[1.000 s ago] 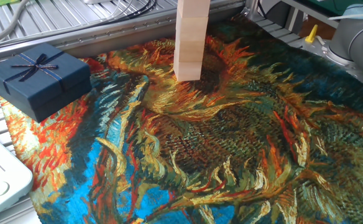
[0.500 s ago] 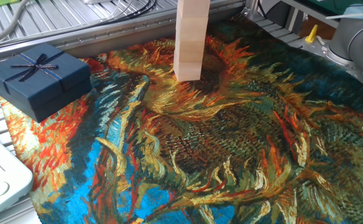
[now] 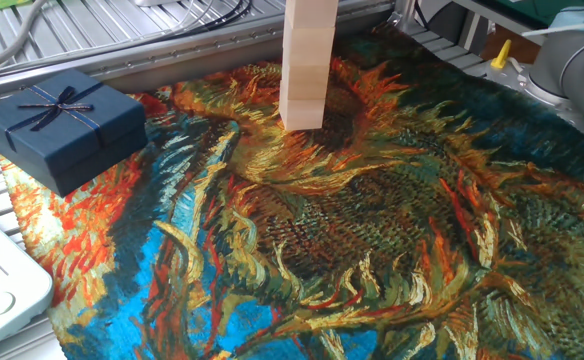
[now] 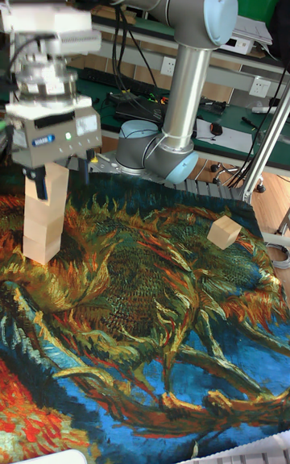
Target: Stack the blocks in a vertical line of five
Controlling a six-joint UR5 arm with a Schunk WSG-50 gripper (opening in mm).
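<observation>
One arm [image 4: 181,101] reaches down, fingers [image 4: 58,175] apart around the stack's [image 4: 44,218] top block [image 4: 48,184].

Pale beige wooden cubes: one column standing, one cube lying apart.

Plain, smooth, unpainted beige wooden blocks are standing as an upright column [image 4: 45,218] [image 3: 306,62] at about 10 o'clock on the painted cloth in the tall fixed view, faces roughly aligned, top running out of the fixed view's frame. One matching loose cube [image 4: 225,231] is lying alone at about 2 o'clock, well apart, turned slightly askew.
</observation>
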